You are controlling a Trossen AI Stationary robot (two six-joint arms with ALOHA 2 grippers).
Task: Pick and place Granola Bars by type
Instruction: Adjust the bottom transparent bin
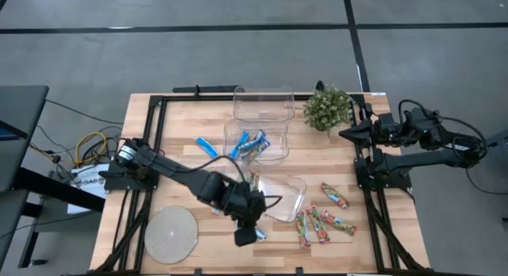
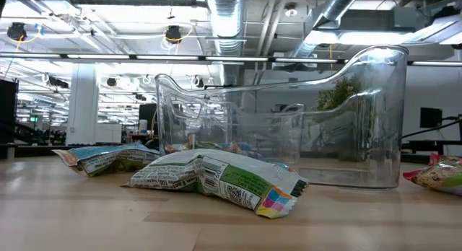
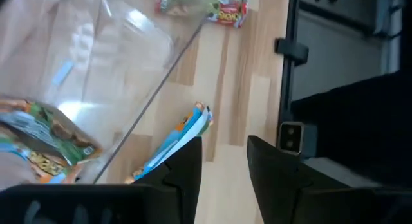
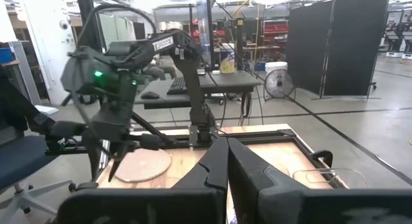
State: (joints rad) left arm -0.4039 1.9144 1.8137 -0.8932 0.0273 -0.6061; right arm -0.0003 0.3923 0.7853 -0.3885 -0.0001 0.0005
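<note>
Left gripper (image 1: 248, 231), lower centre of the high view, fingers parted well above a blue granola bar (image 3: 175, 142) lying beside the clear bin (image 1: 292, 198), nothing gripped yet, so closing off-centre could slide the slick wrapper away; right gripper (image 1: 346, 133) closed, parked right.

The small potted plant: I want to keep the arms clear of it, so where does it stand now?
In the high view the potted plant stands at the table's far edge, right of centre, beside the farthest clear bin and near the parked right claw.
</note>
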